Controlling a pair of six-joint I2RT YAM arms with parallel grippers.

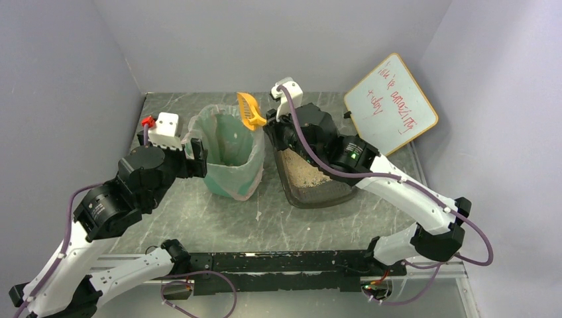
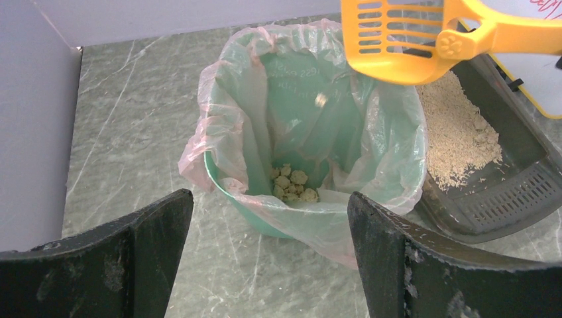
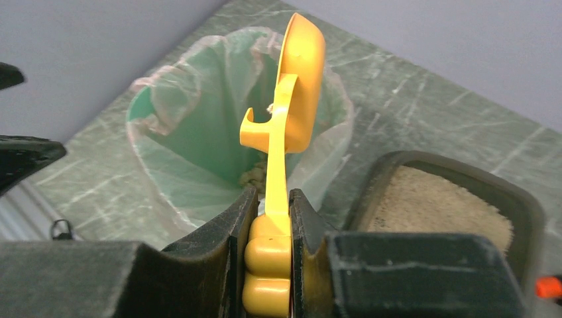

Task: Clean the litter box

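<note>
The litter box (image 1: 311, 182) is a dark grey tray of beige litter, right of centre; it also shows as the litter box (image 2: 504, 192) and the litter box (image 3: 523, 205) in the wrist views. My right gripper (image 3: 273, 193) is shut on the handle of an orange slotted scoop (image 3: 298, 86), turned on edge over the green bin (image 1: 228, 159). In the left wrist view a small clump (image 2: 321, 99) falls from the scoop (image 2: 404, 40) toward the clumps (image 2: 291, 184) on the bin's bottom. My left gripper (image 2: 270, 199) stands open and holds nothing, just left of the bin (image 2: 232, 192).
The bin has a clear bag liner (image 1: 199, 132) folded over its rim. A whiteboard (image 1: 391, 106) with red writing leans at the back right, behind the litter box. Grey walls close in the table on the left, back and right.
</note>
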